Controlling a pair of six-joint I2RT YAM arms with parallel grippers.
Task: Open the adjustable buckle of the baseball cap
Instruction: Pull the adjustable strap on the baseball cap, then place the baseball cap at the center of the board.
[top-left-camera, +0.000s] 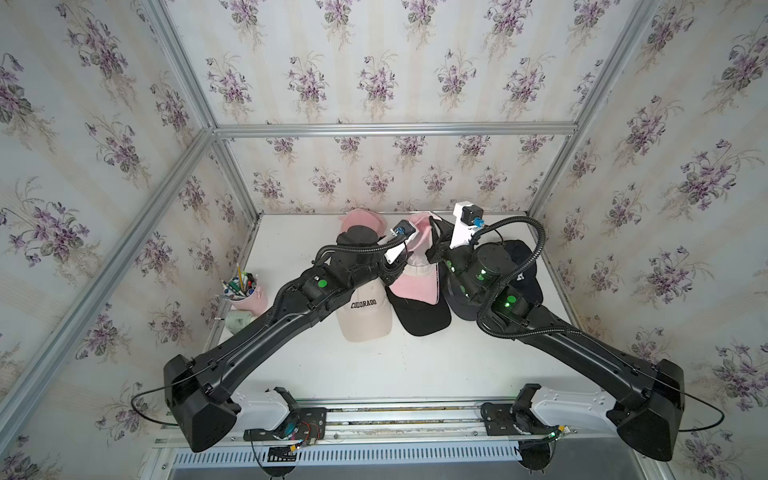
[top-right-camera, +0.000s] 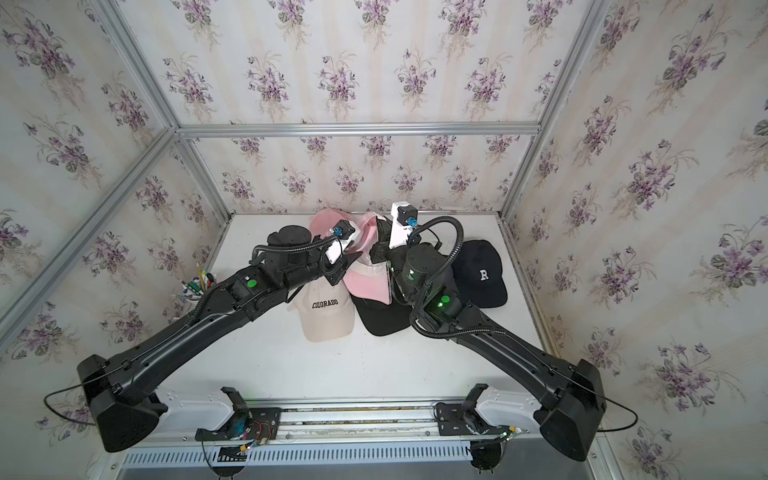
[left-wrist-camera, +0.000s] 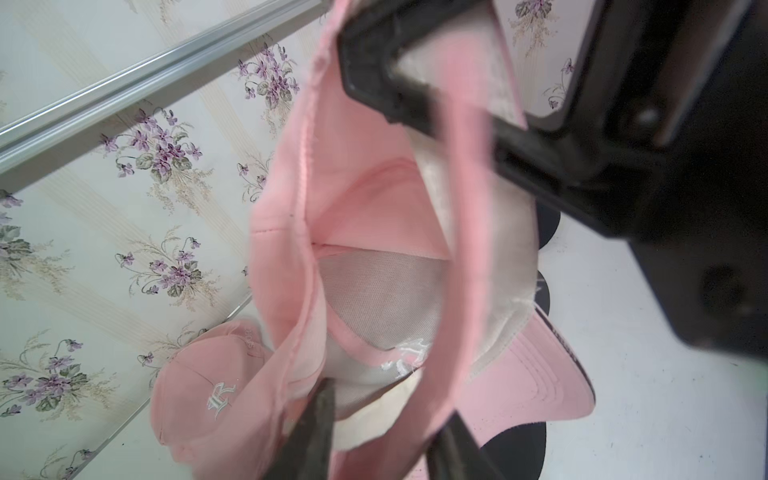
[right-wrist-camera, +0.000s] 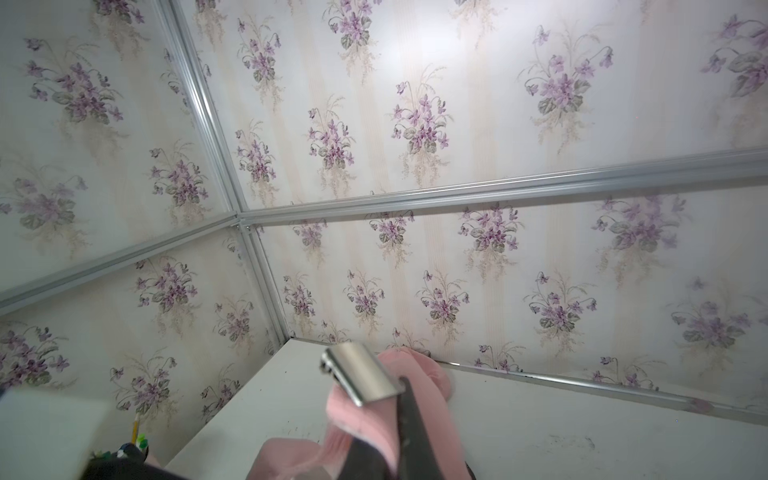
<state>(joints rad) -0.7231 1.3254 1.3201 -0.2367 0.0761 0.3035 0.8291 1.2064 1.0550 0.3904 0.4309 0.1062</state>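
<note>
Right gripper (right-wrist-camera: 390, 424) was clamped on the pink strap (right-wrist-camera: 345, 409), just beside the silver buckle (right-wrist-camera: 361, 378). Left gripper (left-wrist-camera: 390, 409) had its jaws apart, with the strap running between them; contact unclear. Pink-and-white cap (left-wrist-camera: 374, 208) was held up mid-table between both arms, its brim over a black cap (top-left-camera: 419, 322). Second pink cap (left-wrist-camera: 208, 386) lay near the back wall.
</note>
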